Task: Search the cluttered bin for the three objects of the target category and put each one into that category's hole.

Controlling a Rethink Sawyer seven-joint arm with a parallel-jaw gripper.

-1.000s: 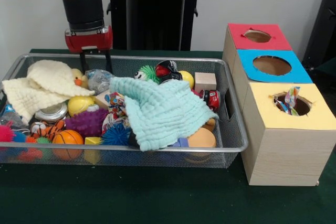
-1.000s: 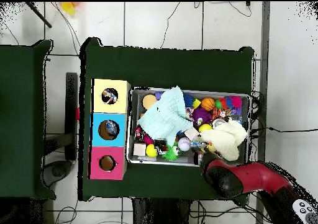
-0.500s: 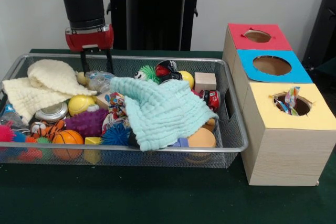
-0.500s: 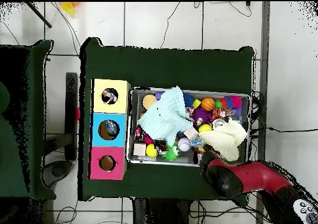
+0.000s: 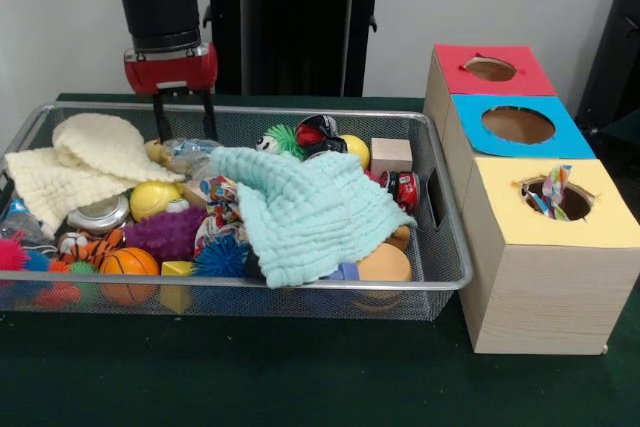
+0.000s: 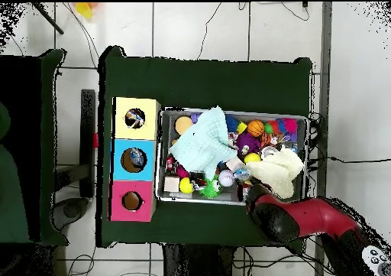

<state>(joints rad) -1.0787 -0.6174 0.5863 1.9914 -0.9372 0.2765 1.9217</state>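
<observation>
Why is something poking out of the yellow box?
A colourful wrapper sticks up out of the yellow box hole instead of dropping inside, which looks odd. The red box and blue box holes have nothing poking out. In the bin, two cloths lie loosely over the toys.

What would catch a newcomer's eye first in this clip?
Probably the wire mesh bin crammed with toys, with a pale green muslin cloth draped over its middle and a cream cloth at the picture's left end. Next, the red and black arm's gripper, open, reaching down at the bin's far side. Beside the bin stand three wooden boxes topped red, blue and yellow, each with a round hole.
</observation>
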